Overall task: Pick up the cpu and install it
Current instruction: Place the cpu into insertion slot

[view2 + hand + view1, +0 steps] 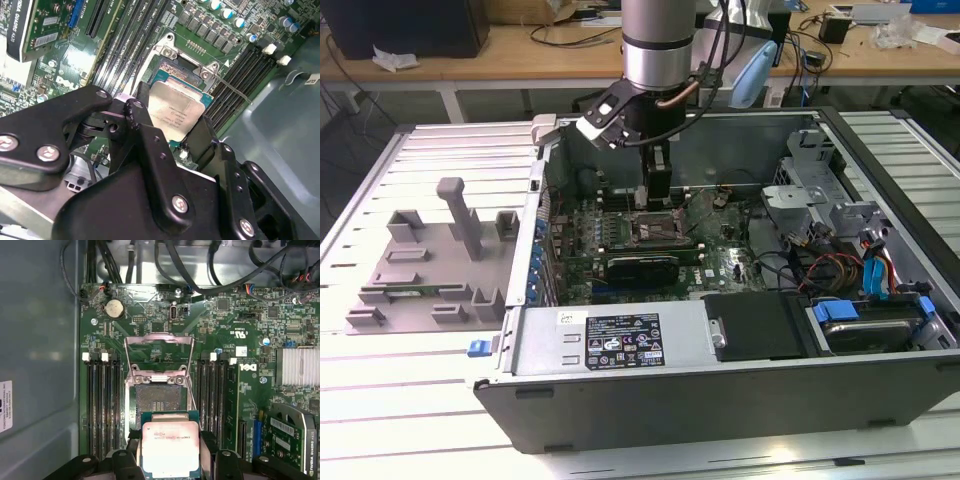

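In both wrist views the cpu (170, 447) (177, 107) is a silvery square chip with a green rim, held flat between my black fingers (142, 117). My gripper (170, 462) (172, 125) is shut on it by two opposite edges. It hangs just over the open socket (160, 397) on the motherboard, partly overlapping the socket's near side. The socket's metal frame (159, 352) stands raised. In the exterior view my gripper (658, 190) reaches down inside the computer case (720, 345), right above the socket (658, 232).
Memory slots (102, 405) flank the socket on both sides. A graphics card (640, 265) lies in front of it. Cables and a drive cage (820, 200) fill the case on the exterior view's right. A grey plastic tray (430, 270) with posts sits on the exterior view's left.
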{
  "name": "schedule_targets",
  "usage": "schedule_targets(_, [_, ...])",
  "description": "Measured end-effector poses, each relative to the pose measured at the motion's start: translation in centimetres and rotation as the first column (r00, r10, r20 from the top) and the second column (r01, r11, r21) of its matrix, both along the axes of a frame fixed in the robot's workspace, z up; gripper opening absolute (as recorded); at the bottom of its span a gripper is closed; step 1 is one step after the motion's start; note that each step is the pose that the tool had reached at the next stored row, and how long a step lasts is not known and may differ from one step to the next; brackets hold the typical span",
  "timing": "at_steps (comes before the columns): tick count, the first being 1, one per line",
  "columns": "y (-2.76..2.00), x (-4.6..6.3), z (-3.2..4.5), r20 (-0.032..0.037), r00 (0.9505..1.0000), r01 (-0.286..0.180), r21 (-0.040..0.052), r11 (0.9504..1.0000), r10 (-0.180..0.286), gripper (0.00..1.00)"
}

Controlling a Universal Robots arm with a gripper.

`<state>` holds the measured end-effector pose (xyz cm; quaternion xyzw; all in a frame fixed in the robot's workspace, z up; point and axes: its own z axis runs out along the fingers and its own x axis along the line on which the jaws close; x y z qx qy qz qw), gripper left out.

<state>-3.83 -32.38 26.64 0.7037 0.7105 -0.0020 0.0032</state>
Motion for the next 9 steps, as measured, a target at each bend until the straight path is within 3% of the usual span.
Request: schedule_targets(9, [0.0,0.0,-0.74,0.0005,0.9999,-0.016,-0.003,0.9999,0.016,0.55])
